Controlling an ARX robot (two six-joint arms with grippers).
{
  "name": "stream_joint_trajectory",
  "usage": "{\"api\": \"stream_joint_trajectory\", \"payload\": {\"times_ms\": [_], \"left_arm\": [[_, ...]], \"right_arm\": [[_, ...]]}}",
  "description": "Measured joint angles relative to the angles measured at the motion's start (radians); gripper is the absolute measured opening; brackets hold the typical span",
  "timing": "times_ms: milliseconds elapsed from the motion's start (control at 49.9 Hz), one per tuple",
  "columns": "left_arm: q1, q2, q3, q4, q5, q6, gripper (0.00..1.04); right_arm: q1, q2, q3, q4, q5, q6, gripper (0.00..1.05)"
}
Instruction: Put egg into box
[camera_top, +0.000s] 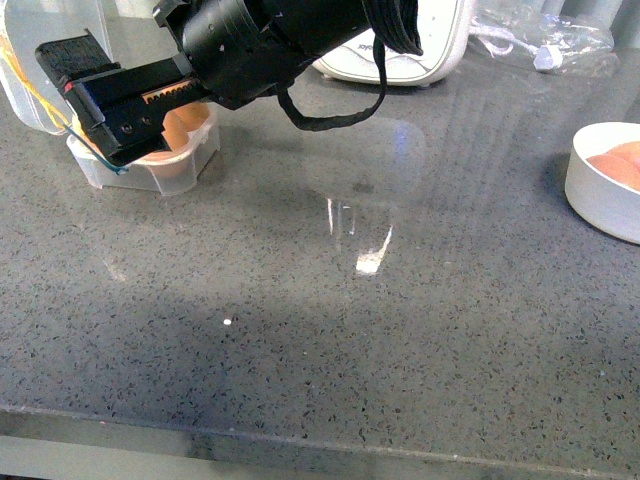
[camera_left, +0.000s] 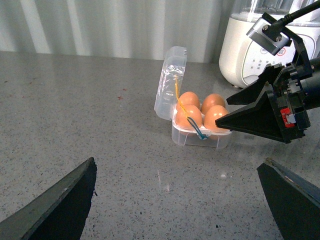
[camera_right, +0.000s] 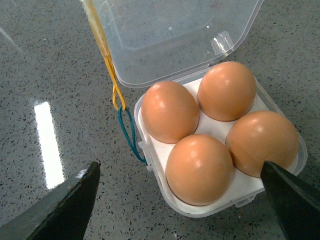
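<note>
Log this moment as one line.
box: lid open, all four cells filled with eggs | right hand: open, over box | left hand: open, empty, away from box

**Box far left, bowl far right**

On the counter (camera_top: 330, 350), the box (camera_top: 172, 176) sits far left, four eggs (camera_right: 170, 111) in its cells, the right pincer (camera_top: 78, 105) over it. An appliance (camera_top: 400, 55) stands behind centre; a bowl (camera_top: 595, 195) lies at the right edge

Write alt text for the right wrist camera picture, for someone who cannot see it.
Four brown eggs fill every cell of a small clear plastic box on a speckled grey countertop, its lid standing open. Yellow and teal bands hang beside it, and the right claw, open and empty, hovers with a dark fingertip either side of the box.
</note>
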Motion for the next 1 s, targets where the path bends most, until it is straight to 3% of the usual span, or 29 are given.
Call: {"api": "stream_joint_trajectory", "payload": {"times_ms": [220, 421, 761, 841, 941, 1001], "left_arm": [[0.0, 0.0, 0.0, 0.0, 0.0, 0.0, 0.98], [0.0, 0.0, 0.0, 0.0, 0.0, 0.0, 0.98], [0.0, 0.0, 0.0, 0.0, 0.0, 0.0, 0.98], [0.0, 0.0, 0.0, 0.0, 0.0, 0.0, 0.98], [0.0, 0.0, 0.0, 0.0, 0.0, 0.0, 0.98], [0.0, 0.0, 0.0, 0.0, 0.0, 0.0, 0.98]], "right_arm": [[-0.011, -0.099, -0.071, 0.074, 0.008, 0.007, 0.97], [-0.101, -0.285, -0.228, 0.143, 0.156, 0.019, 0.97], [-0.476, -0.632, -0.65, 0.399, 0.449, 0.057, 0.97], [-0.558, -0.702, -0.71, 0.412, 0.445, 0.067, 0.97], [-0.618, -0.779, -0.824, 0.573, 0.461, 0.138, 0.85], [-0.631, -0.887, -0.944, 0.634, 0.462, 0.178, 0.71]]}}
